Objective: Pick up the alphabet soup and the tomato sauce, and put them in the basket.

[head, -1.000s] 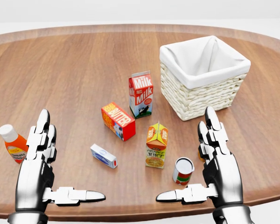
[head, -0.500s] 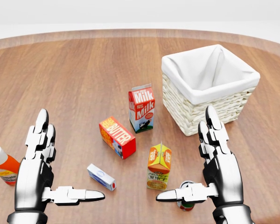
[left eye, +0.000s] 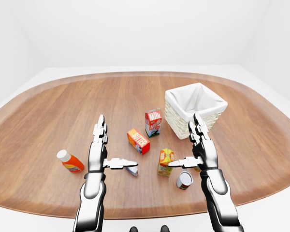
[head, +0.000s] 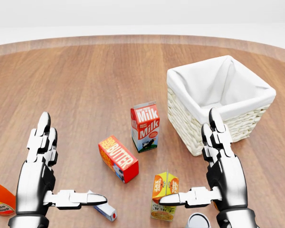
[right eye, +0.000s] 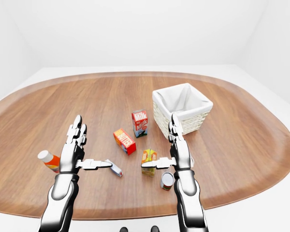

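1. Table (left eye: pixel 48 125): large oval slab, wood-grain top with a lighter raised rim, white room around it.
2. Basket (head: pixel 247 124): square woven wicker walls, white cloth liner folded over the rim. Sits at 2 o'clock from the milk carton (head: pixel 145 126) in the head view, near but apart.
3. Milk carton: upright gable-top box, red and white, "Milk" printed on it.
4. Butter box (head: pixel 118 159): red-orange rectangular pack lying on its long side, at 7 o'clock from the milk carton.
5. Orange juice carton (head: pixel 165 195): small gable-top, orange-yellow; right thumb crosses its lower face in the head view.
6. Can (left eye: pixel 185 180): short cylinder, metal lid, red/white/green label, at 4 o'clock from the juice carton. Label text too small to tell soup from sauce. Head view cuts it off at the bottom edge, only the lid rim shows.
7. Small white-blue box (left eye: pixel 131 169): flat pack, partly hidden behind the left thumb.
8. Orange bottle (left eye: pixel 70 161): white cap, lying tilted at 9 o'clock from the left hand; head view crops it at the left edge.
9. Left hand (head: pixel 42 175): white and black segmented fingers, spread flat, thumb out sideways, holding nothing.
10. Right hand (head: pixel 219 172): same build, fingers splayed, empty. A small orange patch shows just behind the palm; can't identify it.
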Controlling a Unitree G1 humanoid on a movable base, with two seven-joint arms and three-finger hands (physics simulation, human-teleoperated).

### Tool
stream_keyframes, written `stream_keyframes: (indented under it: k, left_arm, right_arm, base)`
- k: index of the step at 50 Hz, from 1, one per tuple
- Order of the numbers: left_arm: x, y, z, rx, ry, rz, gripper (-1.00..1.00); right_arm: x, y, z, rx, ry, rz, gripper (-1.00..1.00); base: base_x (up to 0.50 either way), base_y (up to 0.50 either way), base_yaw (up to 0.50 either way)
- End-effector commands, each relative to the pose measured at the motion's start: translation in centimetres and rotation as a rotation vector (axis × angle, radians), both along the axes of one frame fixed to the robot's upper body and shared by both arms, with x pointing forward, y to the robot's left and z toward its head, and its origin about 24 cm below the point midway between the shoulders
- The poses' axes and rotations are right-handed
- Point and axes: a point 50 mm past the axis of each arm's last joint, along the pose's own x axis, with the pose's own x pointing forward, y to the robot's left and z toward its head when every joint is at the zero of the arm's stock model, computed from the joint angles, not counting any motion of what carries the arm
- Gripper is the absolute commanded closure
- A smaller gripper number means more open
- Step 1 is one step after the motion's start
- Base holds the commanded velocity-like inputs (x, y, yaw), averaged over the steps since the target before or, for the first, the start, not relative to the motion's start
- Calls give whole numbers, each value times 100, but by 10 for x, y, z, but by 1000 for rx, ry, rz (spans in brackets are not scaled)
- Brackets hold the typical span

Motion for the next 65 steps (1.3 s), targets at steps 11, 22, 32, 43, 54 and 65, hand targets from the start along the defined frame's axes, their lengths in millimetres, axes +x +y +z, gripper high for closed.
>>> stream_keyframes:
  k: [11,22,32,43,54,65]
  left_arm:
    - [1,0,-1,1,5,-2,-100]
    - [0,0,0,1,0,-1,-100]
    - [0,0,3,0,-11,0,-100]
    - [0,0,1,0,-5,-1,-100]
    - [0,0,0,1,0,-3,-100]
    - [0,0,0,0,-1,-1,-100]
  right_arm:
    - [1,0,-2,1,7,2,-100]
    - [1,0,-1,1,3,1,-100]
    - [0,0,1,0,-4,0,-100]
    - [0,1,0,0,0,4,-100]
    - [0,1,-1,0,5,7,-100]
    - [1,1,-2,0,8,6,-100]
  base:
    - [23,0,0]
    - [23,0,0]
    - [19,0,0]
    - [0,0,0]
    - [0,0,0]
    - [0,0,0]
